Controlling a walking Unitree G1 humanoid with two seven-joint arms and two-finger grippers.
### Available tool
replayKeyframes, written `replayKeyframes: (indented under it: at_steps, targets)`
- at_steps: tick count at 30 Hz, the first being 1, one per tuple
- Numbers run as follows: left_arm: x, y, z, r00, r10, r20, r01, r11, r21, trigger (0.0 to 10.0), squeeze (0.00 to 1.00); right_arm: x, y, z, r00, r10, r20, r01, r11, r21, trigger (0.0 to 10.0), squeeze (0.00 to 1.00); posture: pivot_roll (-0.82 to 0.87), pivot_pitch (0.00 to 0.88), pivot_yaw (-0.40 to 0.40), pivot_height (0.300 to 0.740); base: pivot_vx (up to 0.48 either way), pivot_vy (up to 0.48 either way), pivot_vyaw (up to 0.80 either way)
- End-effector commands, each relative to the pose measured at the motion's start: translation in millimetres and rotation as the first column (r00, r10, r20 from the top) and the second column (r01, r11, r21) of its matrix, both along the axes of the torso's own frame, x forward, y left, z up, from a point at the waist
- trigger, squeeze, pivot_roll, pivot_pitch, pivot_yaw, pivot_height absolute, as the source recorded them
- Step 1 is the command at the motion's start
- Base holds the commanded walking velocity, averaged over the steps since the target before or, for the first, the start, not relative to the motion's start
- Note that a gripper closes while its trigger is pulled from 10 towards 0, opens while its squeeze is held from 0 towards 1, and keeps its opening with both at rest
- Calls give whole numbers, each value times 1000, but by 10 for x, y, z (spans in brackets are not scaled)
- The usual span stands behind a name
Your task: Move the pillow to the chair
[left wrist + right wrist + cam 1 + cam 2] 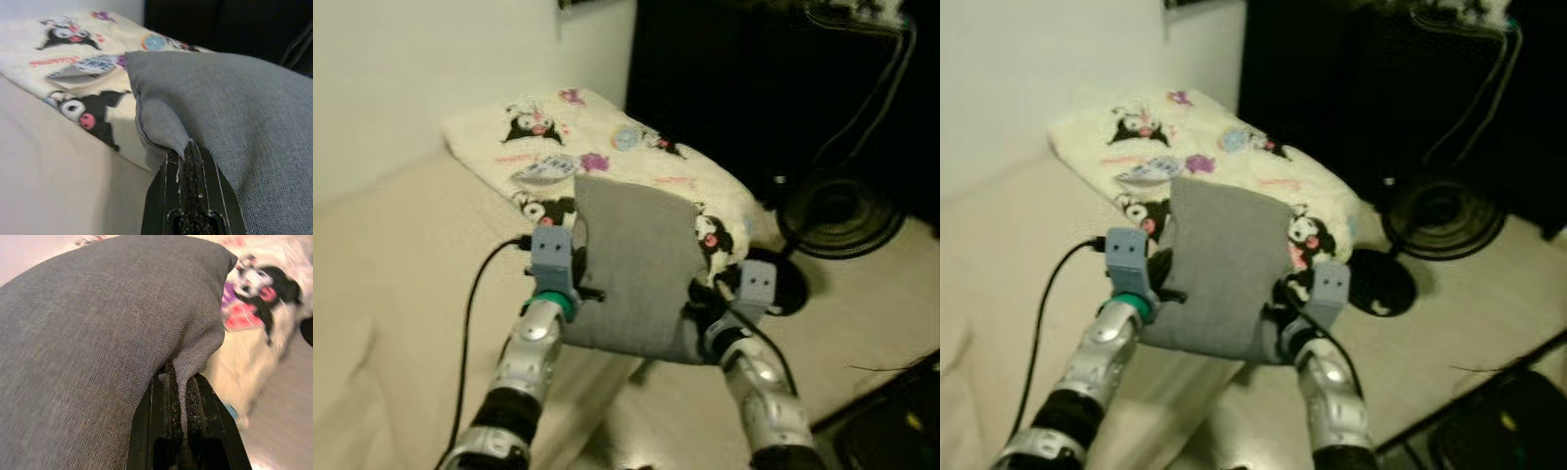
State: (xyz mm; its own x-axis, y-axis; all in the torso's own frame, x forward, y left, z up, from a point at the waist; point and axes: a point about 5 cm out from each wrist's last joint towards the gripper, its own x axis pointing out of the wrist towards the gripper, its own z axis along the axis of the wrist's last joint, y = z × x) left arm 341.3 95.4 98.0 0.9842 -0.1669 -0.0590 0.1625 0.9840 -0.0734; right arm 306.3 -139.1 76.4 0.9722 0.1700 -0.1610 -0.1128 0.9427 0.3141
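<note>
While both grippers, left gripper (188, 152) and right gripper (177, 377), are pinching the grey pillow (631, 269), carrying is underway; finding the chair comes next.

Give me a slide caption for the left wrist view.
Left end effector pinching the grey pillow beside a cartoon-print blanket.

I read this as a room in a home, likely a living room or bedroom; a cream upholstered sofa or bed (401, 284) fills the left side, against a plain white wall (421, 69); a cartoon-print fleece blanket (607, 157) lies draped over its end; a black pedestal fan (837, 211) stands on the pale floor (871, 304) beside dark furniture (744, 78); I log nothing that suggests lab or shop fittings.
</note>
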Motion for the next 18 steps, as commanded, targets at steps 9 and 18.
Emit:
replayKeyframes:
  at_steps: [9, 18]
  targets:
    - [74, -146, 178, 996, -79, 39, 77, 996, 41, 10000, 0, 72, -88, 58, 998, -30, 50, 31, 999, -26, 10000, 0, 31, 0, 107, 740, 0, 0, -800]
    - [44, -64, -52, 998, -43, -52, 39, 997, -67, 10000, 0, 74, -79, 39, 994, -96, 44, 96, 995, -5, 10000, 0, -44, 0, 144, 740, 0, 0, -800]
